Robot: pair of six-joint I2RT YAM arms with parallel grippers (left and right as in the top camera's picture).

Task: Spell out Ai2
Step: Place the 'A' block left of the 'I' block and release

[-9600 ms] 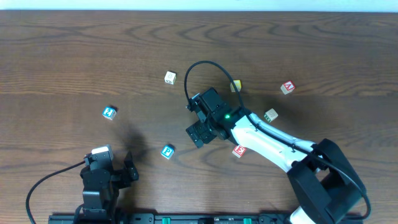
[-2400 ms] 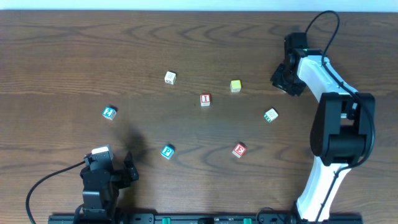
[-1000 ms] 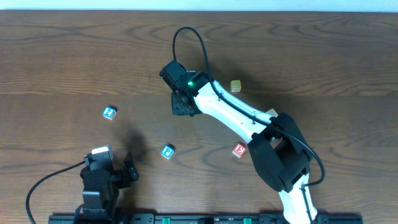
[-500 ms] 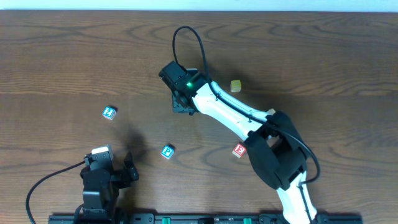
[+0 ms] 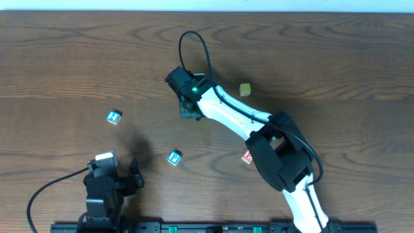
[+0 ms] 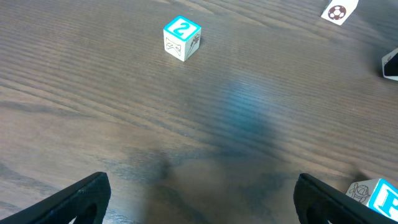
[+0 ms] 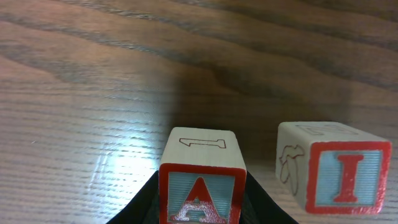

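My right gripper (image 7: 202, 208) is shut on the white cube with the red A (image 7: 202, 186), one dark finger on each side of it. The A cube sits low at the table, just left of the white cube with the red I (image 7: 336, 177), a small gap between them. In the overhead view the right gripper (image 5: 189, 111) and its arm hide both cubes. The cube with the blue 2 (image 5: 114, 117) lies alone at the left (image 6: 181, 38). My left gripper (image 6: 202, 186) rests open and empty near the front edge (image 5: 103, 178).
A teal P cube (image 5: 174, 157) lies at front centre. A red E cube (image 5: 247, 157) shows partly under the right arm's elbow. A yellow-green cube (image 5: 245, 89) stands behind the arm. A white cube with a ball picture (image 6: 336, 11) lies farther back.
Over the earlier frames the right arm carried the A cube from the far right to beside the I cube. In the last second only its elbow swung left. The left arm stayed still.
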